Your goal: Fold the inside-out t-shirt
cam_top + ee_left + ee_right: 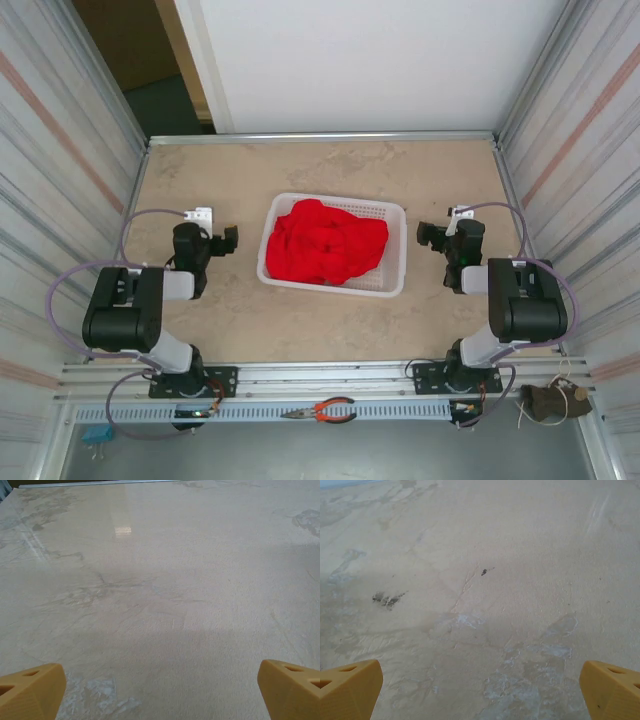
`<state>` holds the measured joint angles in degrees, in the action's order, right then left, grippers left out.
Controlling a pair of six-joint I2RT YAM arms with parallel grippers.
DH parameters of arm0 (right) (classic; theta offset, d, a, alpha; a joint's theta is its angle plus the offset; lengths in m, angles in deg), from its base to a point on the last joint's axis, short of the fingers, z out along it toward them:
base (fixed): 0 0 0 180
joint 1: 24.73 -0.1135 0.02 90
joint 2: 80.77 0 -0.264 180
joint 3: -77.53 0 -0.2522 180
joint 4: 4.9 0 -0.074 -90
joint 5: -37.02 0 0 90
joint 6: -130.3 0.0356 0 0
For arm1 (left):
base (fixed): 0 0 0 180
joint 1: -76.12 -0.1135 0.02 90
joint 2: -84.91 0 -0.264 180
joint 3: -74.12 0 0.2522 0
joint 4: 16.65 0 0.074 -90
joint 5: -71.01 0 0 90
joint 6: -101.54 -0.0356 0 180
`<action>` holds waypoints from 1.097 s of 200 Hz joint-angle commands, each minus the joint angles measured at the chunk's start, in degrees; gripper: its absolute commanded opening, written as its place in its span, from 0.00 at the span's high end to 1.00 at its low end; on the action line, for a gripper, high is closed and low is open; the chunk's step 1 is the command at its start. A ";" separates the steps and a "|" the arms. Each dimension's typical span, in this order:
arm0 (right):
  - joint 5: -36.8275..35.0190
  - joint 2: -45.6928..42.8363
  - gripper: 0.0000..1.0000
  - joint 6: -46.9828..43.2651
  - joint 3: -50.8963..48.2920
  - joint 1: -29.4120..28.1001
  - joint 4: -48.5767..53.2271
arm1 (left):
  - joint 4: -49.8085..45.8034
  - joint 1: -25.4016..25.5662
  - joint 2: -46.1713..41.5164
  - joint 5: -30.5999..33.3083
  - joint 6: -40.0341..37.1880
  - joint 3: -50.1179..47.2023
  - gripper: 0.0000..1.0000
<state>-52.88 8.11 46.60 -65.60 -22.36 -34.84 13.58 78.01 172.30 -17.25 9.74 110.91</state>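
The inside-out t-shirt (328,243) is a bright red crumpled heap lying in a white slatted basket (396,282) at the table's middle. My left gripper (222,240) rests to the basket's left, apart from it, and stands open. In the left wrist view its orange fingertips (31,692) frame bare tabletop with nothing between them (160,695). My right gripper (432,238) rests to the basket's right, also open. Its orange fingertips (349,689) in the right wrist view span bare stained tabletop (480,692).
Corrugated metal walls (60,150) close in the beige table (230,320) on the left and right, and a white panel stands behind it. Red-handled pliers (322,410) lie on the rail in front of the arm bases. Bare tabletop lies around the basket.
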 commanded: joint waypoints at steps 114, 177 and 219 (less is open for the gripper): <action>0.63 -0.66 0.01 -1.42 0.68 0.35 -1.42 | 1.98 0.09 -0.82 1.07 -1.36 0.17 0.01; 0.78 -0.65 0.01 -1.45 0.63 0.43 -1.38 | 1.36 -0.24 -0.82 -1.69 -1.98 0.53 0.01; 0.96 -0.42 0.01 -1.31 1.05 0.53 -1.03 | 0.73 -0.75 -0.73 -2.53 -1.71 0.88 0.01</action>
<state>-52.82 8.11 46.60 -65.57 -22.34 -34.84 13.53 77.95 172.30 -18.65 9.13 110.91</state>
